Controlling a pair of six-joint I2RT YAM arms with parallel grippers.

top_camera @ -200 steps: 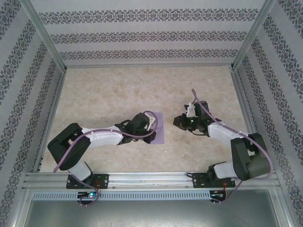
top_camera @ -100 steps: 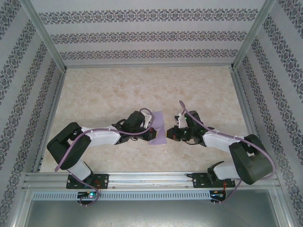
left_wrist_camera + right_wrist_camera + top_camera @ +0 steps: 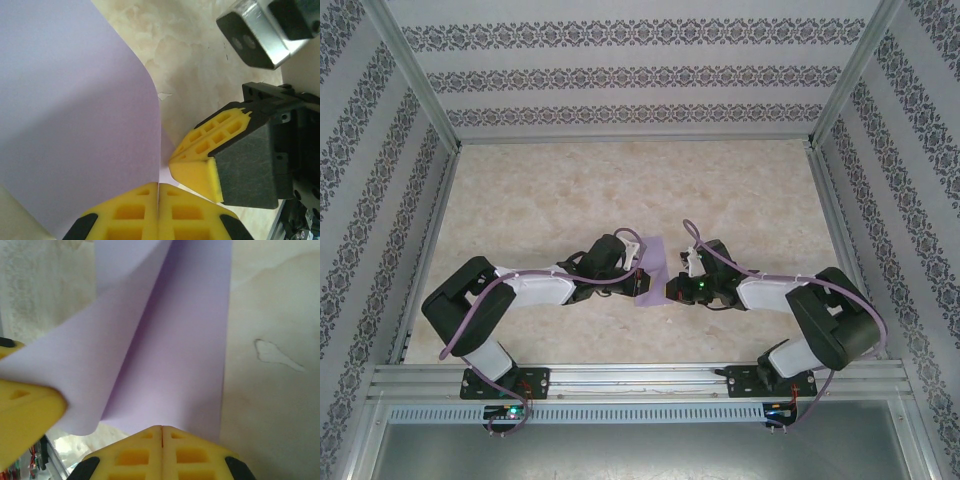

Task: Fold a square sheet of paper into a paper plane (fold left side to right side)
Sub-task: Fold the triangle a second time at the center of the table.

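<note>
Left claw (image 3: 158, 200) is fully closed, its yellow fingertips meeting with no gap, and the edge of the square sheet of paper (image 3: 75, 115) runs right into the seam between them, so it looks pinched on the sheet. From this claw the lilac sheet rises in a curve up and to the left. The table (image 3: 190, 55) shows beyond it on the right. Right claw (image 3: 161, 440) is also closed tight, tips together, with nothing seen between them. The sheet's near edge lies directly ahead of its tips, touching or just beside them; can't tell if it presses down. Ahead of the right claw one flap of the sheet is lifted and bent over toward its left, the rest flat on the table. From above, the two claws face each other, close, with the sheet between them, left claw over its left part and right claw at its right edge.
</note>
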